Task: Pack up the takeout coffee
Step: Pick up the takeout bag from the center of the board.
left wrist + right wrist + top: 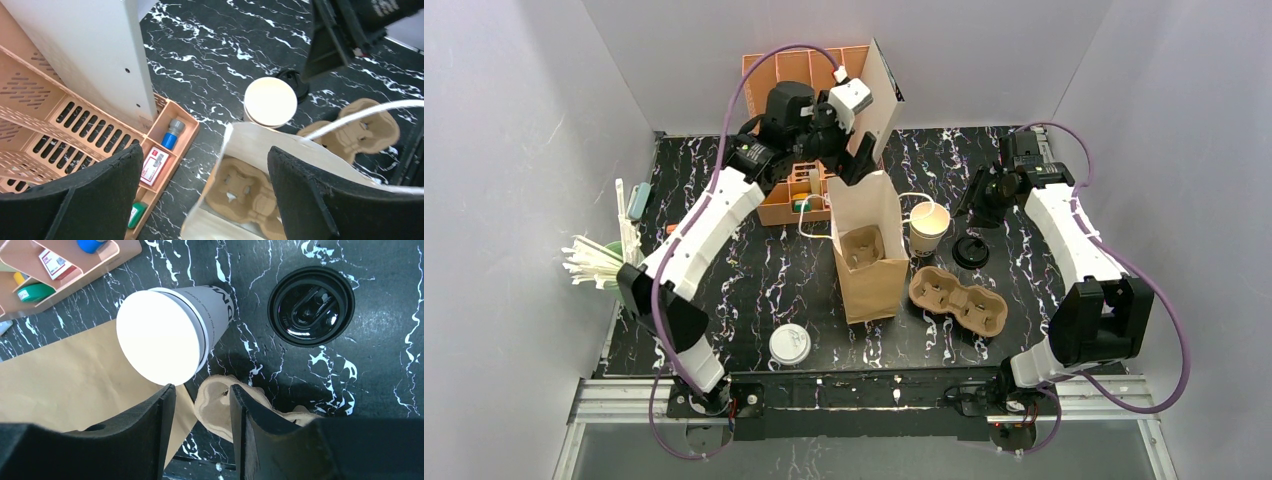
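Left gripper, jaws wide, hovers over the paper bag; my right gripper, parted and empty, hangs above the white cup just right of it. I'd pinch the black lid by its rim and seat it level

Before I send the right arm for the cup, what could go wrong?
1. The cup is open and its black lid lies apart from it; lifted unlidded, it may spill whatever it holds.
2. It stands close beside the upright paper bag, whose white handle arcs toward it; the right gripper could snag that or tip the bag.
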